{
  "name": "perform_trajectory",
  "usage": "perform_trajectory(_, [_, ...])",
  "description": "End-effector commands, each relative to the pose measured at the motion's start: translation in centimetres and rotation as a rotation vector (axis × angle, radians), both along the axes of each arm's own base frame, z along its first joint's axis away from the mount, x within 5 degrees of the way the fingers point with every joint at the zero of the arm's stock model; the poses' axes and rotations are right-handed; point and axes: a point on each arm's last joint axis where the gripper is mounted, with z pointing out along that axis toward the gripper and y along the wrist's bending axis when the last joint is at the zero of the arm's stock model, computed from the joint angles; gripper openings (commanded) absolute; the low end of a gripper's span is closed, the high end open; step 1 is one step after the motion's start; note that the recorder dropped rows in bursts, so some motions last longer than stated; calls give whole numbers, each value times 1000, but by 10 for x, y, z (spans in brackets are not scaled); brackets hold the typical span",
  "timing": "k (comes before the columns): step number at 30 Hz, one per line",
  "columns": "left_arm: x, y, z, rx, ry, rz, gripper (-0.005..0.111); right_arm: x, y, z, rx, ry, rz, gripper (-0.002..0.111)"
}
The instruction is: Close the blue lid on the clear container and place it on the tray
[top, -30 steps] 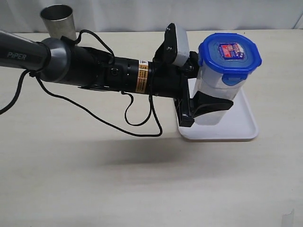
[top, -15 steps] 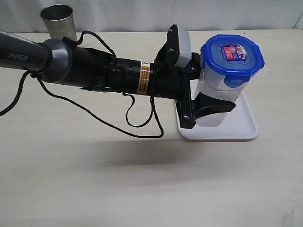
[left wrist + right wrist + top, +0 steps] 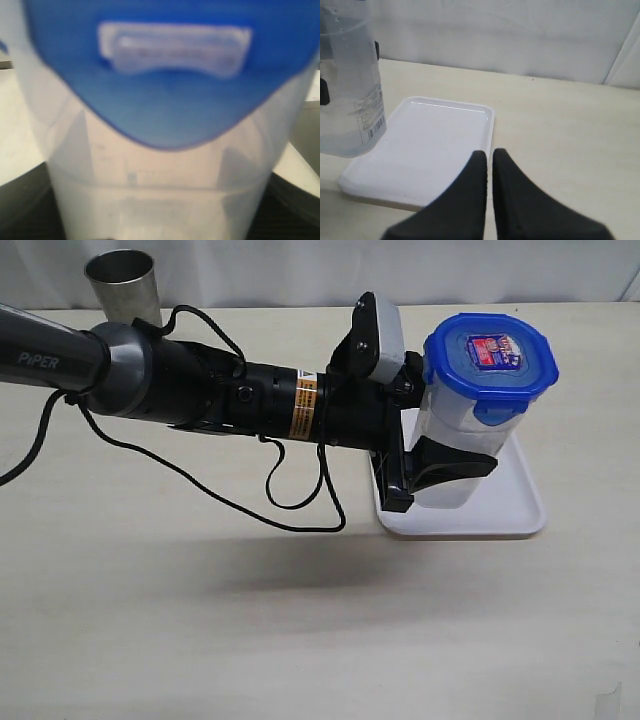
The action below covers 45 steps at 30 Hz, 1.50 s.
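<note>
We're gripping the clear container (image 3: 450, 418) with the left gripper (image 3: 455, 445), jaws clamped across its body. The blue lid (image 3: 490, 355) is sitting on its rim, with the near tab folded down. The container is standing upright over the tray (image 3: 515, 505); we can't tell whether its base is touching. The left arm (image 3: 200, 390) is blocking our view of the tray's left side, and its cable (image 3: 200, 485) is looping below it. A steel cup (image 3: 124, 285) is sitting on the desk (image 3: 200, 620) well apart, behind the arm. The right gripper (image 3: 488, 160) is hovering near the tray's edge, jaws pressed together.
</note>
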Motion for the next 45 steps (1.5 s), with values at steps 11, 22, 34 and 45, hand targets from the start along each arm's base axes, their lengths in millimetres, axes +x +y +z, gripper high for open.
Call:
perform_trajectory(11, [0,-2,9,-54,6,-2,0,-1,0,-5,65,53,-20,4])
perform_trajectory(22, [0,-2,10,-58,-12,-1,0,-1,0,-5,64,57,-21,4])
perform_trajectory(34, [7,-1,6,-12,-44,68,0,-2,-9,-5,69,52,-184,4])
perform_trajectory(45, [36,-16,12,350,-282,271,0,-2,-9,-5,69,52,-184,4])
